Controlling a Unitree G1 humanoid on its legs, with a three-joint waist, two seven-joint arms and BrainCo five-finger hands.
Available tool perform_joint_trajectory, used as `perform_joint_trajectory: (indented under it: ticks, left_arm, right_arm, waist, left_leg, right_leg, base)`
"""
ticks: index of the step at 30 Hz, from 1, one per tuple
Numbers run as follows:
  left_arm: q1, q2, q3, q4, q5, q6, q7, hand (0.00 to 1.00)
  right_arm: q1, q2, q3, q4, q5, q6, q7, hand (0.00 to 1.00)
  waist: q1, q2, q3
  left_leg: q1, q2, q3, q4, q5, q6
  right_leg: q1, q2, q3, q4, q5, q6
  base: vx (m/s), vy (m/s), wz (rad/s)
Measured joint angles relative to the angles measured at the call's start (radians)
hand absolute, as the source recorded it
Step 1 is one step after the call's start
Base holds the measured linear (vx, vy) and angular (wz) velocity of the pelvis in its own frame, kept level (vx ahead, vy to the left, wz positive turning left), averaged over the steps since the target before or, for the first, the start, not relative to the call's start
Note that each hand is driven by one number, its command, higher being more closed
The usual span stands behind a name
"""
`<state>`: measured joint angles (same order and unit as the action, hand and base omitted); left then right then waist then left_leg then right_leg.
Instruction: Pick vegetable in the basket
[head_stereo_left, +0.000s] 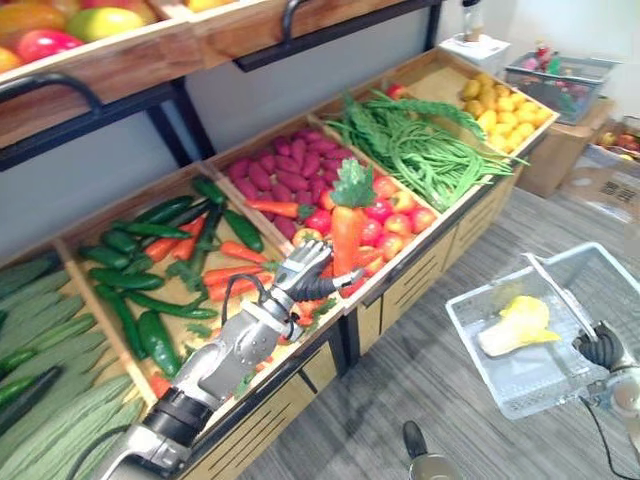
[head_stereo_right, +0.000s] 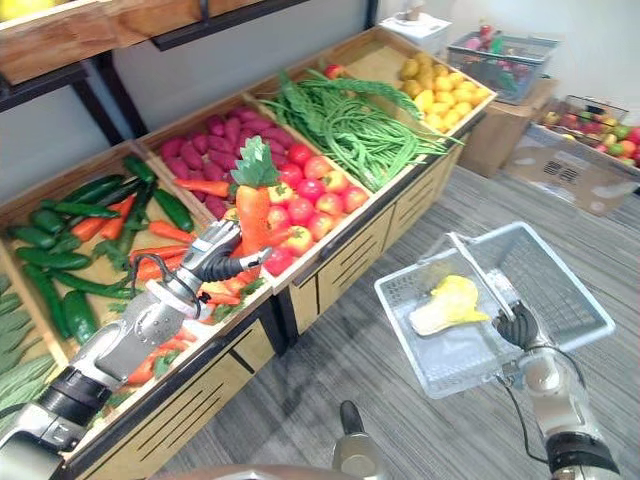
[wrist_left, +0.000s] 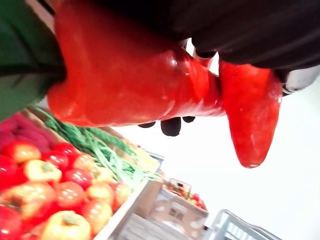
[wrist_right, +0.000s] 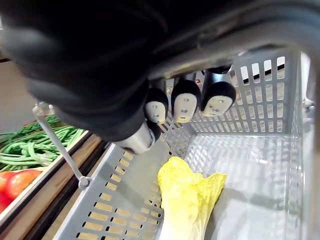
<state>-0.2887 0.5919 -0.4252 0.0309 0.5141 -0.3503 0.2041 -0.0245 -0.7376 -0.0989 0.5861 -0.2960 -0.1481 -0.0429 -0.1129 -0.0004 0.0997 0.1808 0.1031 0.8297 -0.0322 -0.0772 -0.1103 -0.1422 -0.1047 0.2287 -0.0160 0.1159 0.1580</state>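
While the left hand grips a carrot upright above the tomatoes, it should carry it rightward and release low over the grey basket, beside the yellow cabbage, whose handle the right hand clasps.

Wooden stand with tomatoes, beans

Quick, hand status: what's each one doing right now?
Left hand: closed round a carrot, held above the tomatoes.
Right hand: closed round the basket handle.
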Motion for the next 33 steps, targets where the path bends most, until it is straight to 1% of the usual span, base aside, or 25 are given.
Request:
perform_joint_trajectory:
  ticks: [2,4,6,8,10,11,13,15,17,18,20,24,26,30,33]
  left_arm:
    - [-0.003,0.002,-0.044,-0.027,-0.021,-0.012,-0.021,1.0]
    - [-0.014,0.002,-0.089,-0.031,-0.04,-0.014,-0.037,1.0]
    - [-0.034,0.002,-0.13,-0.036,-0.041,-0.018,-0.054,1.0]
    - [-0.074,-0.001,-0.189,-0.038,-0.043,-0.026,-0.06,1.0]
    - [-0.095,-0.002,-0.215,-0.041,-0.044,-0.036,-0.064,1.0]
    - [-0.113,-0.003,-0.242,-0.056,-0.067,-0.036,-0.074,1.0]
    - [-0.126,-0.006,-0.261,-0.079,-0.079,-0.04,-0.084,1.0]
    - [-0.153,-0.008,-0.304,-0.103,-0.08,-0.048,-0.101,1.0]
    - [-0.169,-0.008,-0.332,-0.109,-0.081,-0.054,-0.108,1.0]
    - [-0.183,-0.008,-0.35,-0.113,-0.081,-0.055,-0.115,1.0]
    - [-0.19,-0.008,-0.368,-0.128,-0.082,-0.056,-0.133,1.0]
    - [-0.195,-0.008,-0.409,-0.137,-0.118,-0.064,-0.152,1.0]
    - [-0.205,-0.005,-0.436,-0.137,-0.119,-0.067,-0.17,1.0]
    - [-0.221,-0.004,-0.487,-0.141,-0.12,-0.081,-0.186,1.0]
    - [-0.234,-0.003,-0.547,-0.156,-0.12,-0.087,-0.199,1.0]
  right_arm:
    - [-0.034,-0.046,0.045,-0.032,0.0,-0.01,0.01,1.0]
    - [-0.048,-0.066,0.081,-0.066,0.0,-0.013,0.014,1.0]
    - [-0.051,-0.077,0.112,-0.109,0.0,-0.029,0.03,1.0]
    - [-0.051,-0.081,0.141,-0.169,-0.001,-0.049,0.04,1.0]
    - [-0.05,-0.082,0.158,-0.201,-0.001,-0.064,0.042,1.0]
    - [-0.049,-0.087,0.158,-0.229,-0.009,-0.075,0.047,1.0]
    - [-0.048,-0.103,0.16,-0.254,-0.008,-0.082,0.051,1.0]
    - [-0.046,-0.141,0.171,-0.297,0.002,-0.097,0.063,1.0]
    - [-0.044,-0.171,0.189,-0.331,0.034,-0.108,0.082,1.0]
    - [-0.035,-0.187,0.191,-0.356,0.044,-0.118,0.094,1.0]
    - [-0.021,-0.204,0.192,-0.383,0.082,-0.12,0.119,1.0]
    - [-0.018,-0.225,0.194,-0.391,0.142,-0.122,0.144,1.0]
    - [-0.017,-0.246,0.194,-0.414,0.156,-0.122,0.157,1.0]
    - [-0.015,-0.262,0.196,-0.463,0.157,-0.124,0.159,1.0]
    - [-0.016,-0.263,0.206,-0.48,0.173,-0.126,0.159,1.0]
  waist:
    - [-0.006,-0.001,0.0]
    - [-0.011,-0.002,0.0]
    - [-0.011,-0.003,0.0]
    - [-0.012,-0.003,0.0]
    - [-0.016,-0.003,0.0]
    - [-0.013,-0.002,-0.001]
    - [-0.012,-0.002,-0.001]
    - [-0.009,-0.001,-0.001]
    - [-0.008,-0.001,-0.002]
    - [0.001,-0.001,-0.002]
    - [-0.002,0.001,-0.003]
    - [0.005,0.004,-0.004]
    - [0.005,0.006,-0.005]
    - [0.005,0.01,-0.008]
    - [0.006,0.024,-0.017]
  left_leg:
    - [0.002,0.004,0.041,0.035,-0.03,-0.003]
    - [0.008,0.016,0.067,0.07,-0.055,-0.008]
    - [0.014,0.034,0.096,0.112,-0.083,-0.017]
    - [0.012,0.07,0.124,0.178,-0.123,-0.024]
    - [0.011,0.094,0.136,0.216,-0.143,-0.031]
    - [0.011,0.109,0.152,0.244,-0.158,-0.034]
    - [0.011,0.124,0.165,0.267,-0.17,-0.038]
    - [0.012,0.143,0.181,0.299,-0.187,-0.043]
    - [0.01,0.156,0.199,0.318,-0.197,-0.046]
    - [0.007,0.159,0.206,0.323,-0.199,-0.047]
    - [0.0,0.166,0.209,0.334,-0.202,-0.049]
    - [-0.001,0.184,0.226,0.353,-0.206,-0.055]
    - [-0.001,0.19,0.226,0.361,-0.207,-0.057]
    - [-0.003,0.198,0.226,0.373,-0.211,-0.059]
    - [-0.007,0.206,0.226,0.385,-0.217,-0.059]
  right_leg:
    - [-0.01,0.004,0.043,0.0,0.01,0.004]
    - [-0.009,0.01,0.065,0.0,0.012,0.005]
    - [-0.008,0.018,0.09,0.003,0.012,0.005]
    - [-0.008,0.032,0.11,0.006,0.013,0.004]
    - [-0.009,0.042,0.112,0.012,0.013,0.004]
    - [-0.013,0.053,0.12,0.019,0.013,0.004]
    - [-0.013,0.06,0.127,0.021,0.014,0.004]
    - [-0.014,0.072,0.14,0.024,0.015,0.003]
    - [-0.022,0.082,0.153,0.032,0.015,0.003]
    - [-0.03,0.087,0.162,0.036,0.015,0.003]
    - [-0.036,0.091,0.163,0.037,0.016,0.001]
    - [-0.045,0.105,0.171,0.044,0.02,-0.003]
    - [-0.046,0.108,0.17,0.048,0.02,-0.003]
    - [-0.046,0.11,0.168,0.051,0.02,-0.003]
    - [-0.048,0.111,0.165,0.051,0.02,-0.003]
  base:
    - [-0.02,-0.009,-0.5]
    - [-0.01,-0.015,-0.44]
    - [0.0,-0.03,-0.42]
    - [0.01,-0.047,-0.35]
    - [0.0,-0.042,-0.25]
    - [0.0,-0.034,-0.25]
    - [0.0,-0.022,-0.2]
    - [-0.02,-0.018,-0.19]
    - [-0.03,-0.017,-0.23]
    - [-0.04,-0.021,-0.23]
    - [-0.03,-0.017,-0.09]
    - [-0.01,-0.021,-0.1]
    - [0.0,0.0,0.0]
    - [-0.02,-0.006,0.01]
    - [0.0,0.0,0.0]
